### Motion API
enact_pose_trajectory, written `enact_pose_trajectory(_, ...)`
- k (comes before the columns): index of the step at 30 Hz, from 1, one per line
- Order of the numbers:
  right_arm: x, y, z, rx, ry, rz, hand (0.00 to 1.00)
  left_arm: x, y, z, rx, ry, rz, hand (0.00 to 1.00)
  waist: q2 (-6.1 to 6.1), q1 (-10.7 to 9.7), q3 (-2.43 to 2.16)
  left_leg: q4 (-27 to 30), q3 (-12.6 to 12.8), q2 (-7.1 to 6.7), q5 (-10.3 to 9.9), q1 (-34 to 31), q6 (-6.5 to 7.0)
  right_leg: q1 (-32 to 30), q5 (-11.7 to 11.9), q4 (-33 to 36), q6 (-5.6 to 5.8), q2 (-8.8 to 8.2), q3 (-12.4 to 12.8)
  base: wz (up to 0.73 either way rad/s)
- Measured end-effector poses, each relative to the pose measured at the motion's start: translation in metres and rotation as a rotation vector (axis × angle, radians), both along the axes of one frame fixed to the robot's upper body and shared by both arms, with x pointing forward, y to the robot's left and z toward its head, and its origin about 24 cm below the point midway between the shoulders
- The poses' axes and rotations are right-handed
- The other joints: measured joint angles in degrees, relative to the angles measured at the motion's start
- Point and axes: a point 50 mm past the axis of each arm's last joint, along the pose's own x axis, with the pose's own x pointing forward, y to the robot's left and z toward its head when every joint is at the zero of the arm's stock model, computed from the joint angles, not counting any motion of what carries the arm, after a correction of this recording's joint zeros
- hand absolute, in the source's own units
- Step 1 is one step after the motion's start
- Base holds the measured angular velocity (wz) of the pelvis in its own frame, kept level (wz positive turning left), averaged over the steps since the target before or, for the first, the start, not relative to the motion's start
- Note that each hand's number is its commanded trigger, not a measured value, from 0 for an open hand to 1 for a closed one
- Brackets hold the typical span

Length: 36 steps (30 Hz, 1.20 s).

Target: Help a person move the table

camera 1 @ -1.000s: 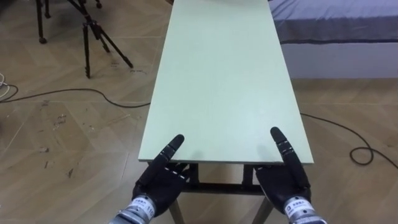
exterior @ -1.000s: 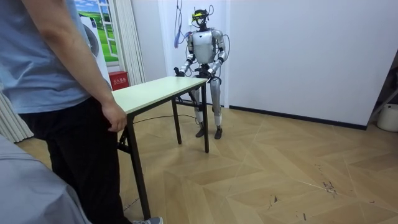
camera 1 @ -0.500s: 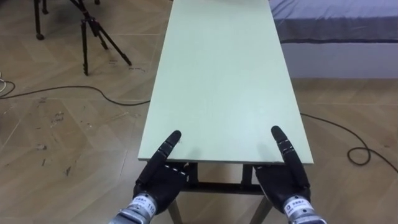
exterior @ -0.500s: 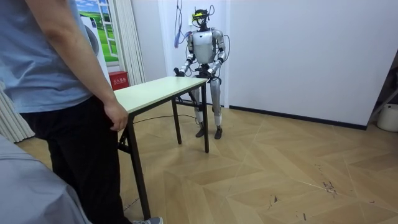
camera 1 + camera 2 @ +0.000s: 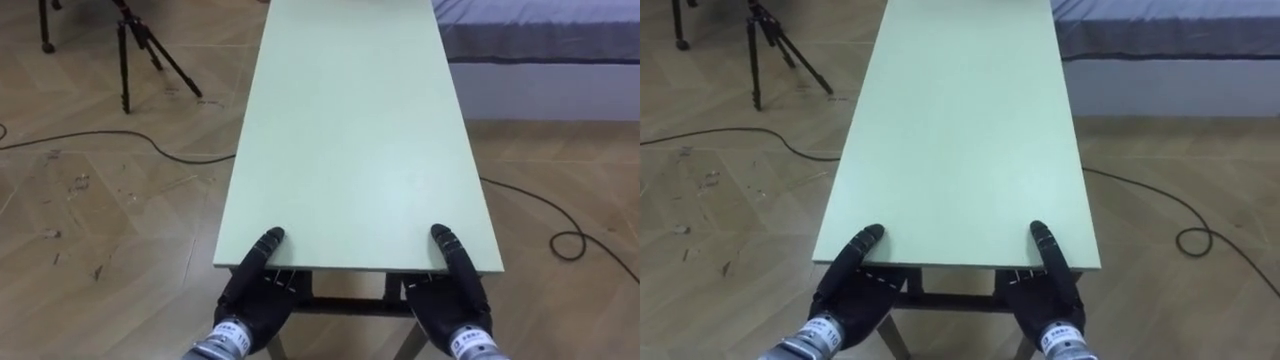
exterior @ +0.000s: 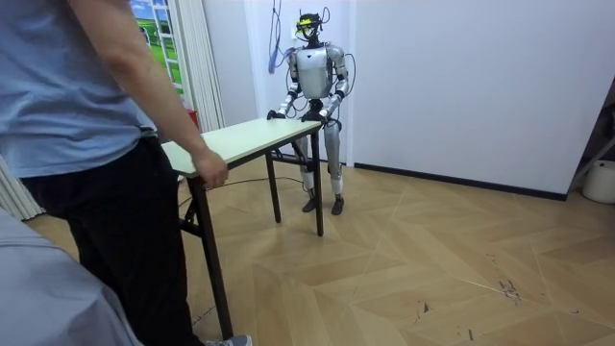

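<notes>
Evenly, left hand (image 5: pixel 255 300), right hand (image 5: pixel 452 303), table (image 5: pixel 350 130) end

One table (image 5: pixel 360 130) on the floor, just the one. Two robot hands at it: left hand (image 5: pixel 255 292), right hand (image 5: pixel 455 298), that's the pair. One person (image 6: pixel 86 144) in the room view, and one person's hand (image 6: pixel 210 169) showing. One tripod (image 5: pixel 140 45) counted, and one bed (image 5: pixel 540 40).
</notes>
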Motion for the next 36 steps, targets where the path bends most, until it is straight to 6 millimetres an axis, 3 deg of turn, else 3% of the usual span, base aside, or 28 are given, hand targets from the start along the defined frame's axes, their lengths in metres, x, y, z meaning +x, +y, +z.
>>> enact_pose_trajectory(19,0.0,0.0,0.0,-0.008,-0.003,0.004,1.0,0.0,0.0,0.0,0.004,0.014,0.0,1.0,0.47,-0.05,0.21,0.18,0.0,-0.37,0.0,-0.26,0.0,-0.11,-0.01,-0.13,0.01,0.04,0.02,0.0)
enact_pose_trajectory(23,0.001,0.0,0.001,-0.009,-0.01,0.005,1.0,0.0,0.0,0.0,0.005,0.011,0.0,1.0,0.73,-0.01,0.09,0.19,0.02,-0.41,0.0,-0.32,0.0,-0.25,-0.02,-0.07,0.03,0.03,0.14,0.0)
enact_pose_trajectory(36,0.006,0.007,0.026,0.006,-0.126,-0.003,1.0,0.001,-0.001,0.023,0.001,-0.1,0.031,1.0,0.78,0.03,0.01,0.12,0.38,-0.41,0.0,-0.28,0.0,-0.94,-0.01,0.81,0.03,0.09,1.05,-0.03)
